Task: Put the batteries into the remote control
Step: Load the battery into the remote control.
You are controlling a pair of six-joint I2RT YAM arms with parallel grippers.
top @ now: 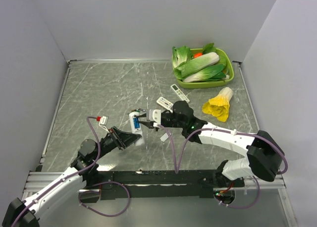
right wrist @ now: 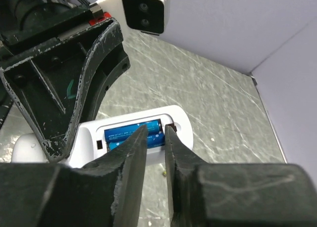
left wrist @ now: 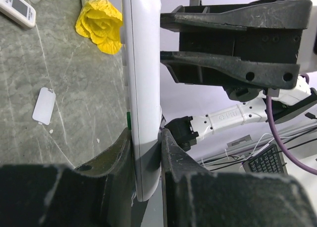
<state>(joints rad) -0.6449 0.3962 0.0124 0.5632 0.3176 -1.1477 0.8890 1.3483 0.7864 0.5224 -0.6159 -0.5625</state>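
Note:
My left gripper (top: pixel 132 137) is shut on the slim white remote control (top: pixel 135 131) and holds it above the table, back side up. In the left wrist view the remote (left wrist: pixel 143 88) stands edge-on between the jaws of that gripper (left wrist: pixel 146 133). Its battery bay is open, and the two blue batteries (right wrist: pixel 126 133) lie side by side in it. They show as a blue patch from above (top: pixel 133 123). My right gripper (right wrist: pixel 156 133) hovers right over the bay end of the remote (right wrist: pixel 181 119). Its jaws are a narrow gap apart with nothing between them.
A small white cover plate (left wrist: pixel 44 105) lies on the table. Two longer white remotes (top: pixel 180 93) (top: pixel 165 103) lie behind the grippers. A yellow leafy vegetable (top: pixel 218 105) and a green basket (top: pixel 229 63) of greens sit at the back right.

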